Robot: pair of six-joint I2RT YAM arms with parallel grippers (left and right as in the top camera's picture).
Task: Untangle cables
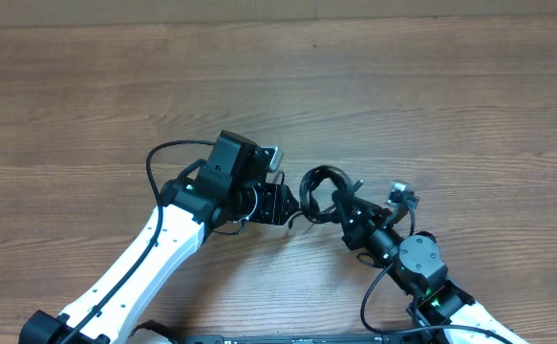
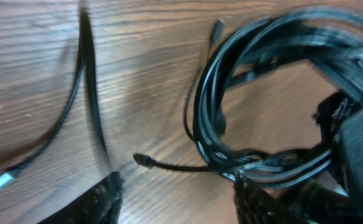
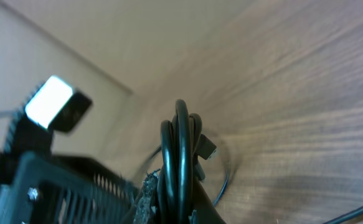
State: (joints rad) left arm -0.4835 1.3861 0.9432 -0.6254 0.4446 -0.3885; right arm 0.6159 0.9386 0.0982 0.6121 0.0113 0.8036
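Note:
The cables (image 1: 318, 183) form a small black coiled bundle between the two grippers at mid-table. In the left wrist view the bundle (image 2: 262, 93) fills the right side, and two small plug ends (image 2: 145, 160) (image 2: 217, 26) stick out of it. My left gripper (image 2: 178, 182) is open, with bare wood between its fingers (image 2: 100, 202); its right finger touches the bundle's lower edge. My right gripper (image 3: 181, 196) is shut on several upright strands of the cables (image 3: 181, 143). In the overhead view the left gripper (image 1: 288, 208) is just left of the bundle and the right gripper (image 1: 337, 204) is at its right side.
The wooden table (image 1: 402, 86) stretches out behind both arms. In the right wrist view the left gripper's black body (image 3: 44, 180) is close on the left. A thin dark strand (image 2: 69, 115) with a pale end curves across the wood left of the left gripper.

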